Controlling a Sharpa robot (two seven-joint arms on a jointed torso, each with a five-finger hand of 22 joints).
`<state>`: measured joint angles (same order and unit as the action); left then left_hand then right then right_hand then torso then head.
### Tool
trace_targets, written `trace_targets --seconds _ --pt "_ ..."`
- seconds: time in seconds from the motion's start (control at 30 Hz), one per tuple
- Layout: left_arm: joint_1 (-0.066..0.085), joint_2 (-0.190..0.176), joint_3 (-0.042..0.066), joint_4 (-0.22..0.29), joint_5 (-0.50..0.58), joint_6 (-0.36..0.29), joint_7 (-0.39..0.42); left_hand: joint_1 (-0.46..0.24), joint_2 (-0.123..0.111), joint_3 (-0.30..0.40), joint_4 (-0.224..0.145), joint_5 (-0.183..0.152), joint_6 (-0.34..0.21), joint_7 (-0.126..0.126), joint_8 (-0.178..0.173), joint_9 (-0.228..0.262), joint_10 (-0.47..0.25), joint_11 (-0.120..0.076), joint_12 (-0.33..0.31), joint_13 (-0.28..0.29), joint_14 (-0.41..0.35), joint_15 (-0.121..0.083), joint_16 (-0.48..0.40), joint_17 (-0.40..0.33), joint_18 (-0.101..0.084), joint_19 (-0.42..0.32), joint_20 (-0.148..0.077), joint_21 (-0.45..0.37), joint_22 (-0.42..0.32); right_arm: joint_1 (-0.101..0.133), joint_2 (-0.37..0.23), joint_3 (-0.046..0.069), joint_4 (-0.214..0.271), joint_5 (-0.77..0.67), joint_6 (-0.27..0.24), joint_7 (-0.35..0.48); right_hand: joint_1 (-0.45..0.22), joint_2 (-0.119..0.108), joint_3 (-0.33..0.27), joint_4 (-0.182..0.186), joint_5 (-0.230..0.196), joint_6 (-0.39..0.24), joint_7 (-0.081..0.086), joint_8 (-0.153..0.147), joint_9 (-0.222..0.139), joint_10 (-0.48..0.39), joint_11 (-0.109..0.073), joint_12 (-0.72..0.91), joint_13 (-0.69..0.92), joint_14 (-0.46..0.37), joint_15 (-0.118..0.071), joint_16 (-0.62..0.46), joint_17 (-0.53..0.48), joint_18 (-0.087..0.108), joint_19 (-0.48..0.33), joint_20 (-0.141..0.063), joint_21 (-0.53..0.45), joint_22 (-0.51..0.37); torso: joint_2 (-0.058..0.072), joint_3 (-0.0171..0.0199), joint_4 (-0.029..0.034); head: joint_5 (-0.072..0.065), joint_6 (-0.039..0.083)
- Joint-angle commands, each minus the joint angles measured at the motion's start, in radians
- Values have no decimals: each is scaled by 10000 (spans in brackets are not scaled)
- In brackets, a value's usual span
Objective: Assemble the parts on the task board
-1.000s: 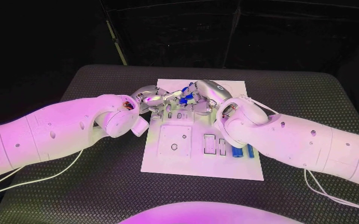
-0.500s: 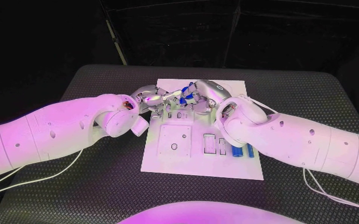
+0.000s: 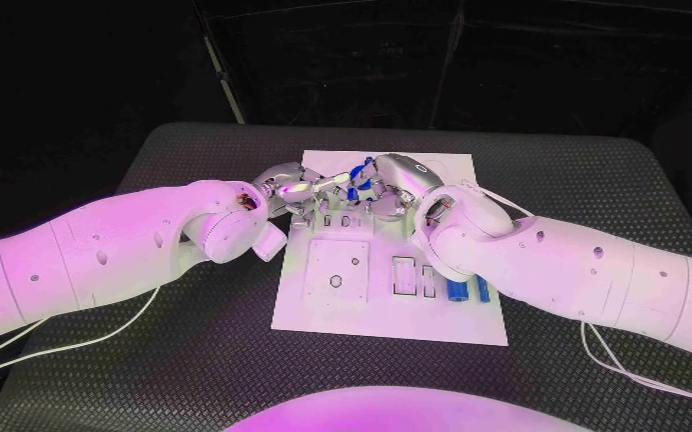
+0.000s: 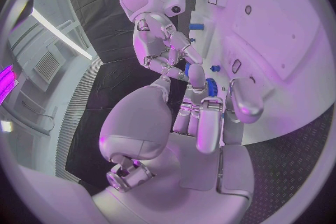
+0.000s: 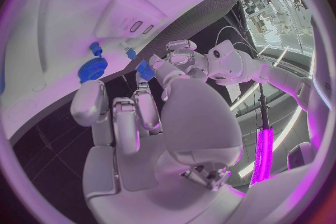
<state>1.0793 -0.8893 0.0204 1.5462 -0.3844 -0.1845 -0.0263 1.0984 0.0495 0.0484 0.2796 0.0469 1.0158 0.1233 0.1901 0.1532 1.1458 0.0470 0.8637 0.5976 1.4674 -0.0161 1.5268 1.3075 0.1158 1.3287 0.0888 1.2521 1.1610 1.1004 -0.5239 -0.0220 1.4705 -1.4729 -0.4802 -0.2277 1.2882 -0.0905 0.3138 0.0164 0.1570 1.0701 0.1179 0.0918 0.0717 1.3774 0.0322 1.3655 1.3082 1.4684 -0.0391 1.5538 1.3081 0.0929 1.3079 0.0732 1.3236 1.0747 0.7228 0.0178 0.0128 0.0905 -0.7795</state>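
Both hands meet over the far end of the white board (image 3: 387, 287). The left hand (image 3: 293, 189) and the right hand (image 3: 392, 180) have their fingertips very near each other, and a small blue part (image 3: 358, 190) sits between them. The right hand pinches this blue part (image 5: 145, 70) with its fingertips. If the left hand grips it too, I cannot tell. A blue gear (image 5: 89, 69) stands on the board just beside the right hand's fingers. Two blue bars (image 3: 467, 292) lie beside the empty slots on the board, near the right forearm.
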Motion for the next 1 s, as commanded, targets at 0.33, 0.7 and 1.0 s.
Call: trace_targets --seconds 0.33,0.7,1.0 --pt "20 45 17 11 61 117 121 135 99 -204 -5 2 346 -99 148 -4 89 -115 38 22 893 -131 160 2250 -226 117 -69 130 142 1 83 -2 -66 -84 203 -75 -43 35 -65 70 26 112 -1 27 22 -27 61 17 192 961 84 25 2355 60 -32 51 -9 -28 2 3 4 -3 -32" --pt "20 60 17 -19 61 104 109 146 108 -229 -4 3 366 -107 154 -8 98 -124 41 24 902 -139 177 2273 -231 129 -77 148 165 -11 131 -2 -118 -86 212 -41 2 94 -70 88 36 225 -43 83 45 -19 30 27 200 962 67 26 2358 62 -30 48 -11 -24 5 3 3 10 -51" --pt "21 -86 18 -71 61 28 125 161 106 -251 -9 2 353 -103 143 -17 94 -124 37 24 890 -144 153 2240 -218 96 -83 107 112 -17 110 -2 -161 -156 377 -128 32 121 -66 86 39 263 -60 102 52 -22 15 24 196 964 58 32 2368 62 -28 43 -11 -22 2 -1 4 -8 -64"
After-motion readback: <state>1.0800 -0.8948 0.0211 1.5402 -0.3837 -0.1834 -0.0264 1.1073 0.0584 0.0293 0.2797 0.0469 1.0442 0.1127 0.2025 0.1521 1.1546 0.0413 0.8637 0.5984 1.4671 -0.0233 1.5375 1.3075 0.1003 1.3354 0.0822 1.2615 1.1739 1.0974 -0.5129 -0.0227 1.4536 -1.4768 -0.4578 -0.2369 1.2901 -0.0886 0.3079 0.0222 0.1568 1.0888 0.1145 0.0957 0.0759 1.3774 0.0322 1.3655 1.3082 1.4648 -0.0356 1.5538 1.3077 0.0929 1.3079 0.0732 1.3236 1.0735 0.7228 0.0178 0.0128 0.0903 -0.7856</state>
